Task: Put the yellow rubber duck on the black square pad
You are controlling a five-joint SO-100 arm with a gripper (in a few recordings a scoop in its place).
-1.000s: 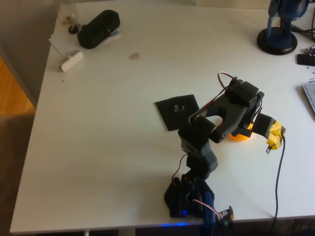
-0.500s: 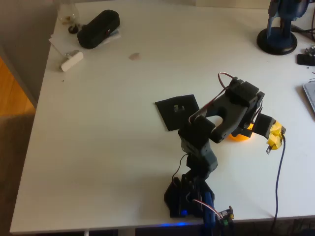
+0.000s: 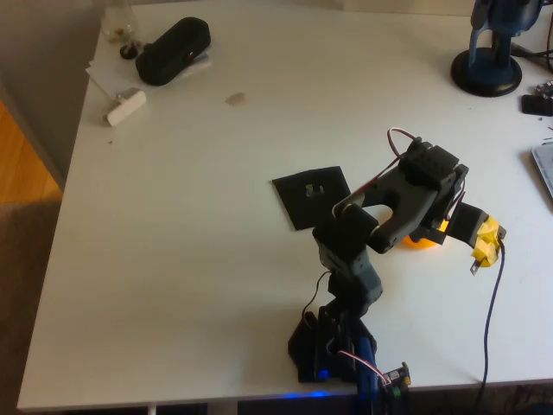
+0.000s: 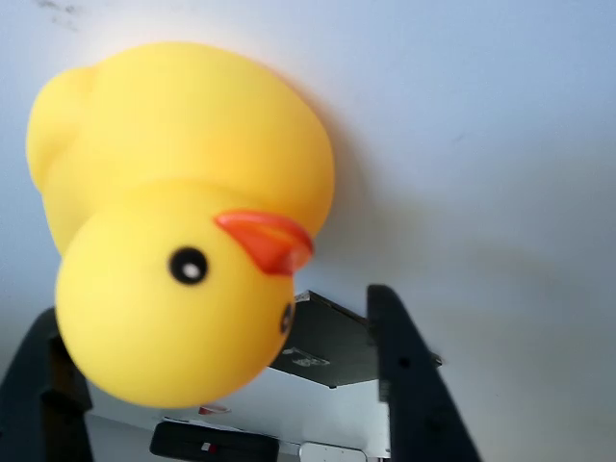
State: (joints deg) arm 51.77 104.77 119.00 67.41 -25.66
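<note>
Duck count is one, pad count is one — you see the yellow rubber duck (image 4: pixel 183 221) in the wrist view between the gripper (image 4: pixel 231 385) fingers, jaws spread wide, not visibly clamping. Its beak points toward 4 o'clock. The black square pad (image 3: pixel 313 195) lies at 10 o'clock from it overhead, apart.

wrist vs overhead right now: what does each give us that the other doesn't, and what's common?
Wrist only: the yellow rubber duck close up, its orange beak, dark eyes and head lying between the hand's two dark fingers.

Overhead only: the whole white table, the arm's base at the near edge, and a blue stand at top right. Here the arm covers most of the duck, leaving an orange sliver.

Both: the duck, the black square pad lying bare apart from it, and the black oblong pouch.
</note>
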